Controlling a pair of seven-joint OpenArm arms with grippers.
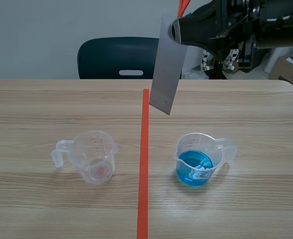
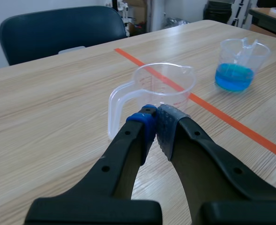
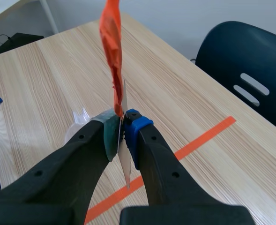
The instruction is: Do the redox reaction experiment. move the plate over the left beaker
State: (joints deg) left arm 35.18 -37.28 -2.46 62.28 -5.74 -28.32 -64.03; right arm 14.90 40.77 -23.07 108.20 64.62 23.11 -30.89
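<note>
A grey metal plate (image 1: pixel 166 64) with an orange tape tag (image 1: pixel 184 6) at its top hangs upright high above the table, just right of the tape line. My right gripper (image 1: pixel 175 30) is shut on its upper part. In the right wrist view the plate (image 3: pixel 125 166) shows edge-on between the pads of that gripper (image 3: pixel 121 126). The empty left beaker (image 1: pixel 92 157) stands lower left of the plate. The right beaker (image 1: pixel 198 159) holds blue liquid. My left gripper (image 2: pixel 155 119) is shut on nothing, low over the table just short of the empty beaker (image 2: pixel 163 86).
An orange tape line (image 1: pixel 144 164) runs down the middle of the wooden table, between the beakers. A dark blue chair (image 1: pixel 119 57) stands behind the far edge. A cardboard box (image 1: pixel 290 69) sits off the table at the far right.
</note>
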